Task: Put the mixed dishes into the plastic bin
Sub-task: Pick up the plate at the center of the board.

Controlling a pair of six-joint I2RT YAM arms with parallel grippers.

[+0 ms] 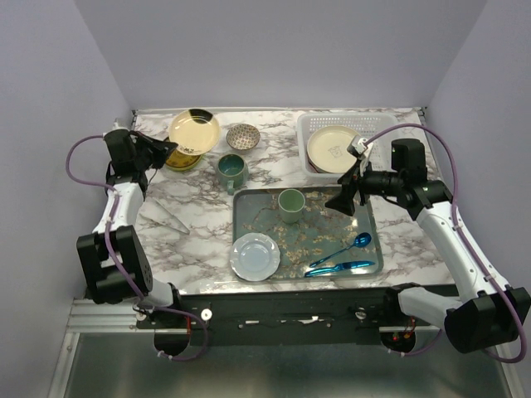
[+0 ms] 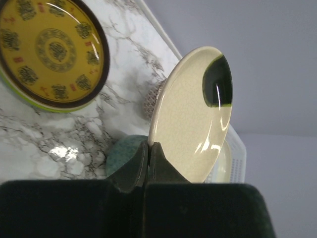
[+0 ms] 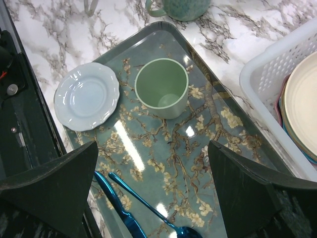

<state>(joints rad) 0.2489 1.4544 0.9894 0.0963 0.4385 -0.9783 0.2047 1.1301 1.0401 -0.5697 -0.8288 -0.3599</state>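
My left gripper [image 1: 163, 151] is shut on the rim of a cream plate with a dark green patch [image 1: 195, 131] and holds it tilted above the table; in the left wrist view the jaws [image 2: 149, 148] pinch the plate [image 2: 193, 114]. Below it an amber-yellow patterned plate [image 2: 49, 49] lies on a lime green one [image 1: 181, 162]. The speckled bowl [image 1: 243, 136] and dark teal mug [image 1: 231, 170] stand on the marble. The white lattice bin [image 1: 365, 124] at the back right holds stacked plates, a cream one [image 1: 332, 150] on top. My right gripper [image 1: 348, 196] is open and empty above the tray, beside the bin [image 3: 277, 59].
A grey floral tray [image 1: 365, 236] holds a green cup [image 1: 291, 203], a light blue scalloped plate [image 1: 255, 255], a blue spoon [image 1: 344, 249] and a blue knife [image 1: 338, 268]. Walls close the table's back and sides.
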